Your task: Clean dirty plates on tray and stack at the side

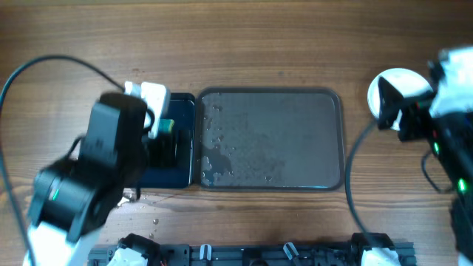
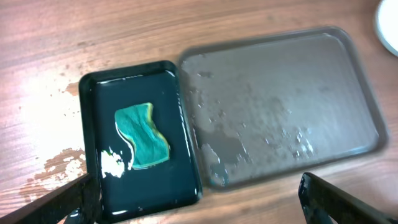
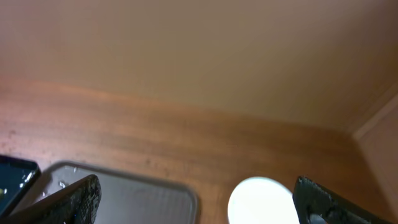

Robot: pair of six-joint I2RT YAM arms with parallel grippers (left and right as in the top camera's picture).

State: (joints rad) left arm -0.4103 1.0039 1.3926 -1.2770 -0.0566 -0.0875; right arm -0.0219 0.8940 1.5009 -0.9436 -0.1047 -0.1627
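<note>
Wide apart at the bottom corners of its own wrist view, the fingers of the left gripper (image 2: pixel 199 183) hold nothing. The left arm reaches in from the near left corner of the table (image 1: pixel 259 37), its wrist bent over so the camera looks down. Under the gripper sits a black basin (image 2: pixel 93 87) with a film of water, a green sponge (image 2: pixel 142 135) lying flat in its middle and a patch of white glare (image 2: pixel 114 163) beside the sponge. Touching the basin's right side is the grey tray (image 2: pixel 348 74), bare of plates, wet with drops and a puddle on its left half. From overhead the left gripper (image 1: pixel 157 118) hangs above the basin's left part, and a few drops lie on the table in front of it. The right arm comes in from the far right edge, and the right gripper (image 3: pixel 196 186) also has its fingers spread wide with nothing between them. The plates (image 3: pixel 261 198) show as one white round on the table just under and ahead of that gripper, off the tray's right end and apart from it; how many are stacked cannot be told. Overhead, the right gripper (image 1: pixel 392 103) covers the plates' near right side.
</note>
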